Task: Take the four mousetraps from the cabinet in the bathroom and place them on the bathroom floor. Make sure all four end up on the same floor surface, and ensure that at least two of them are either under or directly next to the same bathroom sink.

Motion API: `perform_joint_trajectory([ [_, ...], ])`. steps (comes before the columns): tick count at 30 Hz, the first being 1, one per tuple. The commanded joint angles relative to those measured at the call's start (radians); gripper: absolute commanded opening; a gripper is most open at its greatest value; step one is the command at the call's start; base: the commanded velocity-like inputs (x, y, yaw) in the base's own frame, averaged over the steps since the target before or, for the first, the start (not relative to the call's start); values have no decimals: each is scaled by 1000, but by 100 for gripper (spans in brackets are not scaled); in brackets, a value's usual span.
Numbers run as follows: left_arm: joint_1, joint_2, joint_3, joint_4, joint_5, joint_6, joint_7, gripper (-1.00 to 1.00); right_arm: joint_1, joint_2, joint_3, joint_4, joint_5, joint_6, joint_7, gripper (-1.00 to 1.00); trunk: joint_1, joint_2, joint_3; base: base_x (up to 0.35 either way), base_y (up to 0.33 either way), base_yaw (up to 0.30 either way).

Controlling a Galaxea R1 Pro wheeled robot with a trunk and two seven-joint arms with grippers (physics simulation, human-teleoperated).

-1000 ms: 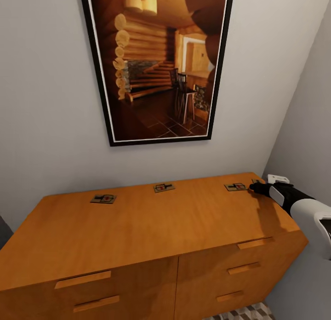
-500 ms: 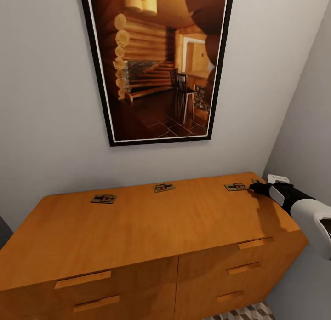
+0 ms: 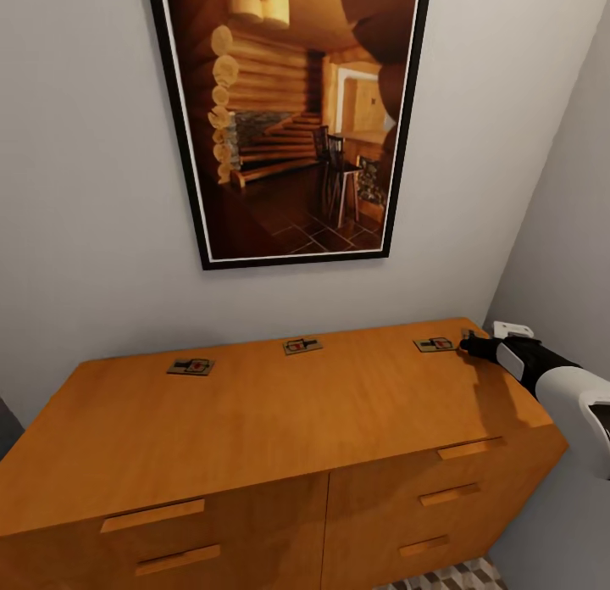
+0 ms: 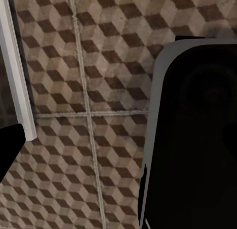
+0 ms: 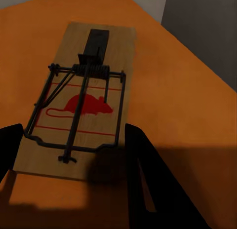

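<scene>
The right tool (image 3: 468, 345) stays unmoved, fingers spread around the rightmost mousetrap (image 5: 81, 98) on the cabinet (image 3: 280, 420)

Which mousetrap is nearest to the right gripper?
The rightmost mousetrap, at the cabinet's right back corner, lies between the right gripper's fingers; the other three lie further left.

The head view looks forward and down from above onto the flat top of the wide orange-brown wooden cabinet (image 3: 280, 420) against a grey wall; the right wrist view sits very close over that same top at its far right corner, facing a tan wooden mousetrap with black wire and a red mouse print (image 5: 81, 98). The left wrist view points straight down, close to the brown-and-beige cube-patterned tiled floor (image 4: 89, 91).
</scene>
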Motion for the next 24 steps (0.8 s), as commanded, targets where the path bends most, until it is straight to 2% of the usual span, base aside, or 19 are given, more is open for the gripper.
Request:
perform_joint_trajectory([
  [1,-2,0,2,4,1,-8,1,100,0,-1,13,38,-16,5,1,-100,0,0,-1,0,0,0],
  [18,-2,0,2,4,1,-8,1,100,0,-1,13,39,-16,5,1,-100,0,0,-1,0,0,0],
  [19,-2,-1,2,4,0,-8,1,100,0,-3,21,-30,-14,19,-6,-100,0,0,-1,0,0,0],
  [24,-2,-2,2,4,0,-8,1,100,0,-4,22,-113,-14,88,-9,-100,0,0,-1,0,0,0],
])
